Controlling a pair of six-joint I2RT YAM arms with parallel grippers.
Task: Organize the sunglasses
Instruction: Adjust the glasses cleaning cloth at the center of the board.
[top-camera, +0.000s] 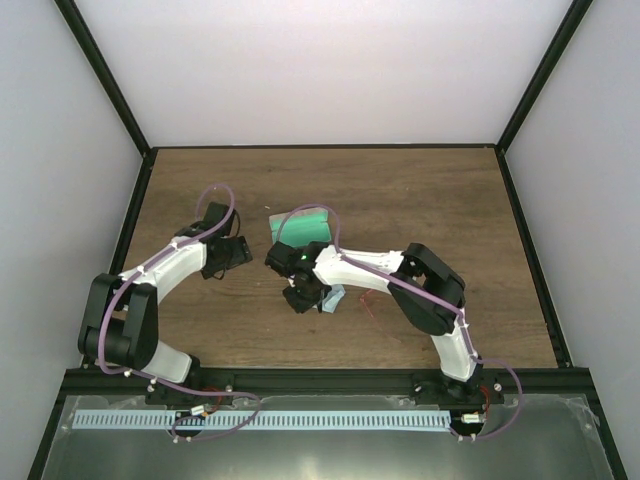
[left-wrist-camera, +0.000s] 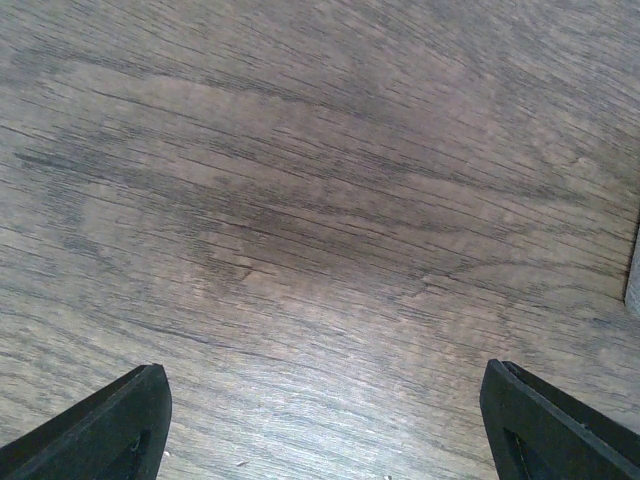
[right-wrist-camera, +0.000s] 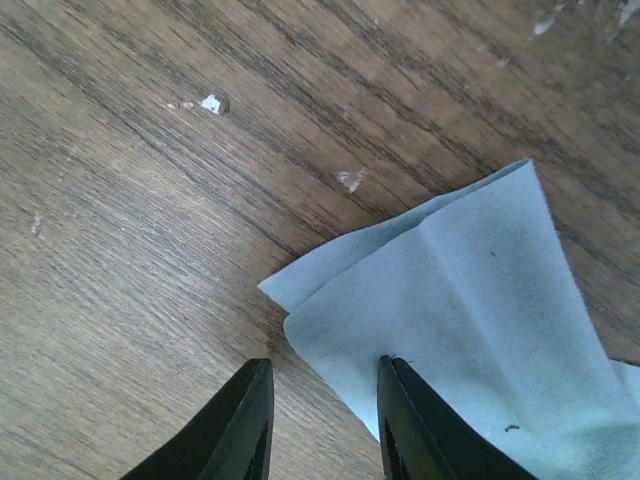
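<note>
The sunglasses show only as a thin red wire on the table just right of the light-blue cloth; my right forearm hides part of them. The open case with green lining lies behind my right wrist. My right gripper is low over the cloth's left edge. In the right wrist view the right gripper is open, its jaws straddling the edge of the cloth without closing on it. My left gripper is left of the case; it is wide open over bare wood.
The wooden table is ringed by a black frame and white walls. A grey edge shows at the right border of the left wrist view. Small white flecks lie on the wood near the cloth.
</note>
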